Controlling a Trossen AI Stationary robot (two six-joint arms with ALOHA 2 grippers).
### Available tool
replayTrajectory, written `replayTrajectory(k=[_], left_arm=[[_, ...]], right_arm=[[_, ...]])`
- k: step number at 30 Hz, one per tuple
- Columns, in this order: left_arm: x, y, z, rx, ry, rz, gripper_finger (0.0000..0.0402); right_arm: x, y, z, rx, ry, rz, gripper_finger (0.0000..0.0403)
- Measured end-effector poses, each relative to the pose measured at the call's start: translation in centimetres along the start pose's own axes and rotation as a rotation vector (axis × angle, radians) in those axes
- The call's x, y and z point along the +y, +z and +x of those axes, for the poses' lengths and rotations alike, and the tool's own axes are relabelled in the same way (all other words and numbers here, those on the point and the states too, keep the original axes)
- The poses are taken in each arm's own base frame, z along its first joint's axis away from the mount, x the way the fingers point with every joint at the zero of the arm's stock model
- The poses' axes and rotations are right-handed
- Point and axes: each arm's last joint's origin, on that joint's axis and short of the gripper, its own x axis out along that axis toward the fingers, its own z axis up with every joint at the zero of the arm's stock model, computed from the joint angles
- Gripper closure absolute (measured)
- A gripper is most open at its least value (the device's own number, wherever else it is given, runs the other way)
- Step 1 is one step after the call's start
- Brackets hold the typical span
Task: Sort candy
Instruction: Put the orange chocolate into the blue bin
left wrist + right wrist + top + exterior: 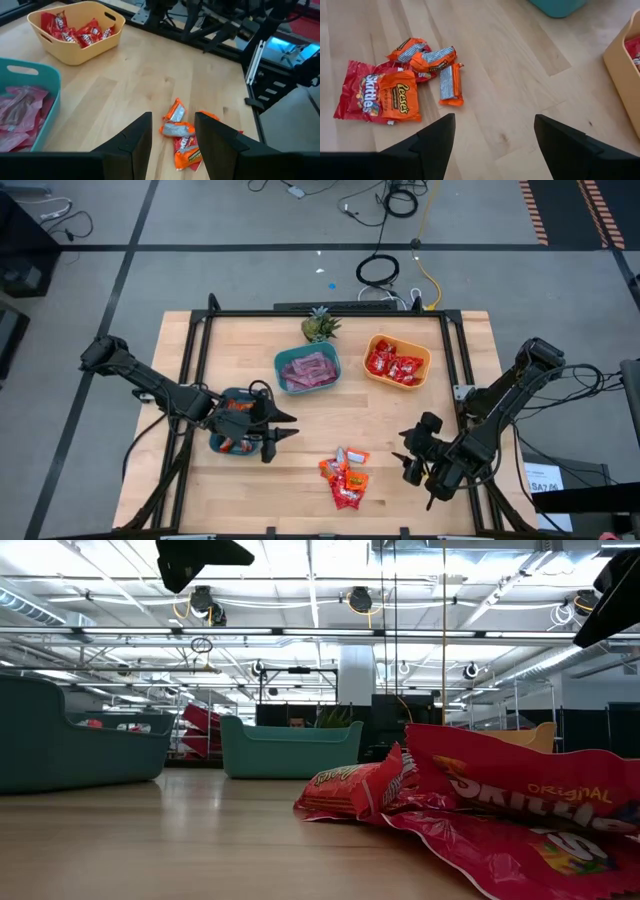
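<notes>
A loose pile of candy (345,478) in orange and red wrappers lies on the wooden table near its front edge; it also shows in the right wrist view (400,85) and the left wrist view (182,142). My left gripper (282,432) hangs open above the table, beside a teal bowl (218,442) of orange candies, left of the pile. My right gripper (415,458) hangs open, wide, above the table to the right of the pile. Neither gripper has anything between its fingers (140,135) (437,132).
A second teal bowl (283,360) with pink candies and a yellow bowl (372,345) with red candies stand toward the far side. A small green pineapple-like plant (319,326) stands behind them. A black frame rail (455,350) runs along the table's sides.
</notes>
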Motion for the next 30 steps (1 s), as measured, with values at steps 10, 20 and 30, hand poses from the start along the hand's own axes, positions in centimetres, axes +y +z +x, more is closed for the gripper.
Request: replayTrajectory(k=[10, 20, 30], left_arm=[[0.9, 1.6, 1.7, -0.122, 0.009, -0.075, 0.0244], [0.6, 2.1, 9.4, -0.130, -0.118, 0.143, 0.0244], [-1.6, 0.7, 18.2, 0.095, -0.051, 0.363, 0.0244]], right_arm=[[0.0, 0.0, 0.0, 0.000, 0.003, 0.021, 0.0140], [0.0, 0.0, 0.0, 0.002, 0.003, 0.021, 0.0140], [0.0, 0.0, 0.0, 0.005, 0.004, 0.020, 0.0140]])
